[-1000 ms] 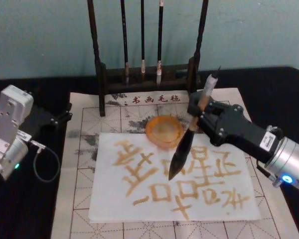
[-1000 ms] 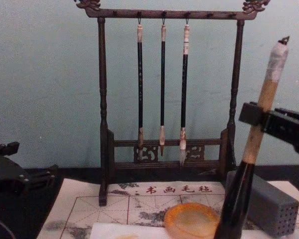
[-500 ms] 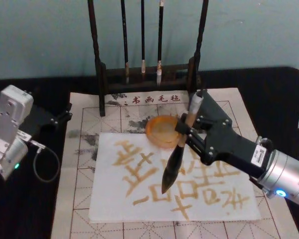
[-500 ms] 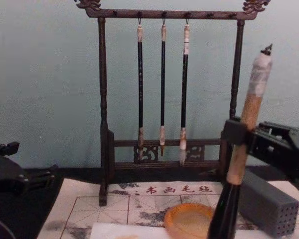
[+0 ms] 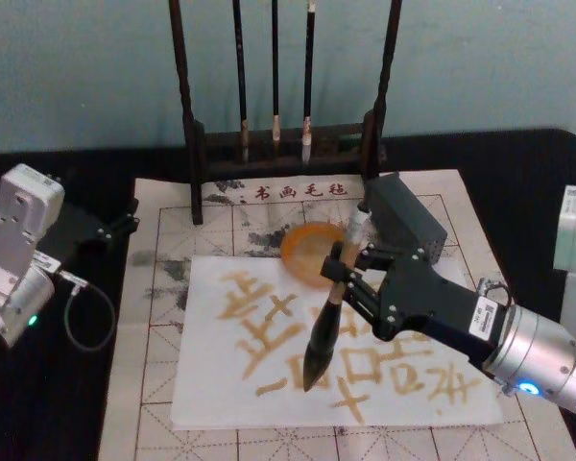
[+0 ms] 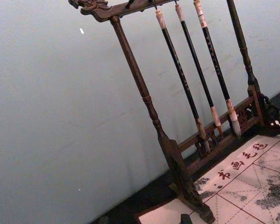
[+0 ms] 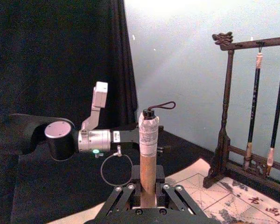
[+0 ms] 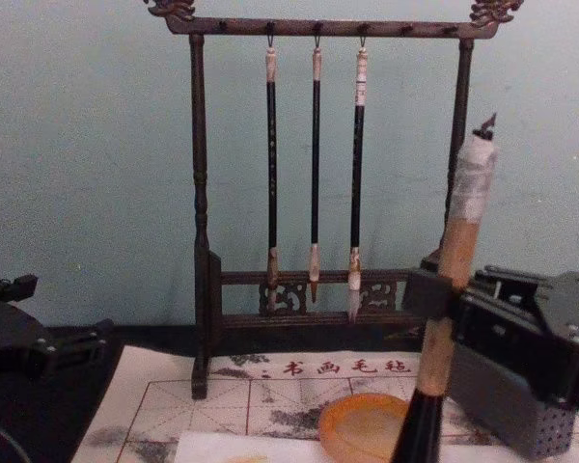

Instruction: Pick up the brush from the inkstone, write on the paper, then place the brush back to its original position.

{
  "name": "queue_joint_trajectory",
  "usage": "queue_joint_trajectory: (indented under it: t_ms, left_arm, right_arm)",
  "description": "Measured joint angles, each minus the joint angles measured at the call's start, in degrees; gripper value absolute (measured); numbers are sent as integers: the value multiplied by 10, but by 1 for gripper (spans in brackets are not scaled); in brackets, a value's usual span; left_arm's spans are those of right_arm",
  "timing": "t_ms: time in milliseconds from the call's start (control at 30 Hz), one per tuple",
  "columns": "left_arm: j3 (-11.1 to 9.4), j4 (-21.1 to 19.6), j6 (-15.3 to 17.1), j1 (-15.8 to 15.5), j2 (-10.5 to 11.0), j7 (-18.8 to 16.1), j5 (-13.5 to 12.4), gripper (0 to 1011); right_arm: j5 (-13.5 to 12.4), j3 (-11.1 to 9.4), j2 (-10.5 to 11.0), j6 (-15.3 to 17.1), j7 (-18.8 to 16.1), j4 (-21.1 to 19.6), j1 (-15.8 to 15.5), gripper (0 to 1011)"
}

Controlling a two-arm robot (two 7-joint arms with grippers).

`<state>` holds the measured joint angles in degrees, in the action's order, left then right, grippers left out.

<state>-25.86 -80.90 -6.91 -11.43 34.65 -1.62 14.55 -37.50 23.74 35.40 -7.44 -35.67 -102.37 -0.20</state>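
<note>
Brush (image 5: 324, 322) tilts over the paper (image 5: 221, 384), clamped at its handle by right gripper (image 5: 341, 272) fingers (image 5: 357, 259); left gripper (image 5: 125, 219) idle.

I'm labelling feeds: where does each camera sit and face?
Head: high, looking down on the paper; right gripper clamps the brush, left gripper parked left.
Chest: low, facing forward at the rack; right gripper on brush.
Left wrist: low left, faces the rack.
Right wrist: behind the brush handle, facing the left arm.
All share the rack.

Near-upright brush (image 5: 324, 331) above written-on paper (image 5: 211, 384), beside inkstone (image 5: 307, 252).
</note>
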Motion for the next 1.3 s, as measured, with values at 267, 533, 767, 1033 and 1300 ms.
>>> queue_joint_trajectory:
  t_ms: [267, 533, 767, 1033, 1300]
  left_arm:
    - [0, 0, 0, 0, 0, 0, 0, 1001]
    - [0, 0, 0, 0, 0, 0, 0, 1001]
    - [0, 0, 0, 0, 0, 0, 0, 1001]
    - [0, 0, 0, 0, 0, 0, 0, 1001]
    - [0, 0, 0, 0, 0, 0, 0, 1001]
  right_arm:
    - [11, 8, -10, -5, -3, 9, 7, 200]
    - [17, 17, -19, -6, -6, 21, 16, 200]
    - [22, 21, -25, -9, -8, 29, 21, 200]
    - [32, 26, -35, -18, -9, 43, 27, 200]
    - [39, 29, -42, -22, -9, 53, 30, 200]
